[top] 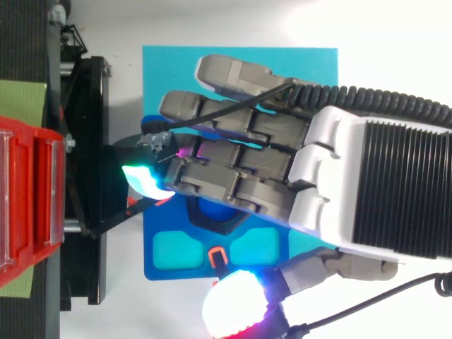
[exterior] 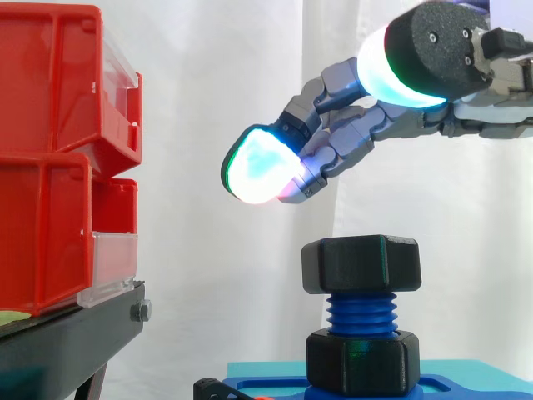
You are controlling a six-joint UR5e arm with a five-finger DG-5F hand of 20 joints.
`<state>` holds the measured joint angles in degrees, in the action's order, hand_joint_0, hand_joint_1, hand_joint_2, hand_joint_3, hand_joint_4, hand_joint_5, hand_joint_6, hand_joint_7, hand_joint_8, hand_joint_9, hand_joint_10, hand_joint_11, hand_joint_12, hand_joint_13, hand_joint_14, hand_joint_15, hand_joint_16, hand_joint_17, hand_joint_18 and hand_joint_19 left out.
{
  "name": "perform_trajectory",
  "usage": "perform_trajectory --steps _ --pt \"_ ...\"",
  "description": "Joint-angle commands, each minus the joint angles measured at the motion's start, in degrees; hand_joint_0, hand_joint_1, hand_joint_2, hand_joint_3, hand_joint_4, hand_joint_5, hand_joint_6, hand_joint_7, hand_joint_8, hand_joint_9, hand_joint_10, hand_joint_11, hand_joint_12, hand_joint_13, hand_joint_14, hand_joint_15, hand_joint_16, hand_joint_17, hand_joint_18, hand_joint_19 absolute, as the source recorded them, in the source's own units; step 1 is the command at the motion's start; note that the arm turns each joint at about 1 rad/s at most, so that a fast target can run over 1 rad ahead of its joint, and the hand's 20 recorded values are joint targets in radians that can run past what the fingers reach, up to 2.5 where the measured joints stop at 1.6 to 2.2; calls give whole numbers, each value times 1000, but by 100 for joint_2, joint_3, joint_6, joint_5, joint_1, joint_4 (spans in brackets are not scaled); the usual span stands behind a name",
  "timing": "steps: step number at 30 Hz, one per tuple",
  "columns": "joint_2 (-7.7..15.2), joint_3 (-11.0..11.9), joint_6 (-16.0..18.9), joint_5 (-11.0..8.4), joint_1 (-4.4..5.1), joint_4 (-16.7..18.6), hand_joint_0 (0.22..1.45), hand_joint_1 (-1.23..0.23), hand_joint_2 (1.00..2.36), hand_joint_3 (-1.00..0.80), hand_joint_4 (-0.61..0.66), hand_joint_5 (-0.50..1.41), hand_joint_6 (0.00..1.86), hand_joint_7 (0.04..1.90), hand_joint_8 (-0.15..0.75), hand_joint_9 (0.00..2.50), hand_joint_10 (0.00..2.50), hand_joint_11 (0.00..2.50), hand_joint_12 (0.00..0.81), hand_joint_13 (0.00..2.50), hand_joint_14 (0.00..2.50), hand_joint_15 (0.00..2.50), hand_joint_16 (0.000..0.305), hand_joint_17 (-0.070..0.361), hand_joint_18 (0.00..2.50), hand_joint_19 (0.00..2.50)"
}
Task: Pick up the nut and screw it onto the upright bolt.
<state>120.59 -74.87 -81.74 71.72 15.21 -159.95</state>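
The nut (exterior: 361, 264), black and six-sided, sits at the top of the upright blue bolt (exterior: 361, 312), with bare thread showing between it and a second black hex piece (exterior: 362, 360) at the bolt's foot. Nothing touches the nut: the hand (exterior: 350, 142) hangs above it with a clear gap, holding nothing.

Nearest the side camera is the thumb (exterior: 391, 71), its thick pad glowing white and cyan high at the right, well above the nut. Behind it, the fingers slope down and to the left in a loose, relaxed bend, and their glowing fingertips (exterior: 260, 167) end above and to the left of the nut, towards the bins.

From above, the hand (top: 339, 162) lies palm down over the bolt and hides most of it. The thumb's pad (top: 236, 304) stands off to one side.

The bolt stands in a blue fixture (top: 166, 272) with paler pockets, which rests on a cyan pad (top: 169, 70).

To the left, apart from the fixture, red bins (exterior: 50, 167) are stacked on a black stand (exterior: 67, 342). A white curtain (exterior: 208, 83) hangs behind everything.
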Motion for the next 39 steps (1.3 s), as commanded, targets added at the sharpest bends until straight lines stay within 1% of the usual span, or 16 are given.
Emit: perform_trajectory --steps 1,8,9,10,13,15,20,26,30,35,39 --pt "0 -1 0 0 0 -45 473 -108 1000 -500 167 -142 501 611 171 349 0 0 284 261 0 0 31 70 0 0" --pt "0 -10 0 44 0 -54 475 -111 1000 -500 179 -123 502 710 190 394 0 0 282 309 0 0 30 67 0 0" --pt "0 -36 0 53 0 -54 476 -112 1000 -500 181 -121 502 719 192 398 0 0 282 313 0 0 30 67 0 0" --pt "0 -133 0 71 0 -19 477 -113 1000 -500 185 -120 502 724 193 400 0 0 281 316 0 0 29 66 0 0" --pt "0 -195 9 71 0 8 478 -116 1000 -500 184 -117 502 741 198 406 0 0 281 328 0 0 29 65 0 0" --pt "0 -230 9 62 0 122 478 -118 1000 -500 187 -116 502 753 200 411 0 0 282 332 0 0 29 65 0 0" --pt "0 -230 9 115 0 140 480 -122 1000 -500 195 -112 503 783 204 417 0 0 282 340 0 0 29 64 0 0" --pt "0 -230 9 123 0 140 484 -129 1000 -500 204 -102 503 841 209 430 0 0 280 351 0 0 28 63 0 0" --pt "0 -230 9 123 0 131 485 -142 1000 -500 202 -101 503 837 210 432 0 0 279 354 0 0 28 63 0 0" --pt "0 -230 9 203 -9 16 485 -149 1000 -500 210 -101 503 837 211 435 0 0 277 360 0 0 28 63 0 0" --pt "0 -239 9 229 -18 -10 487 -155 1000 -500 209 -101 503 852 214 441 0 0 275 375 0 0 27 62 0 0"
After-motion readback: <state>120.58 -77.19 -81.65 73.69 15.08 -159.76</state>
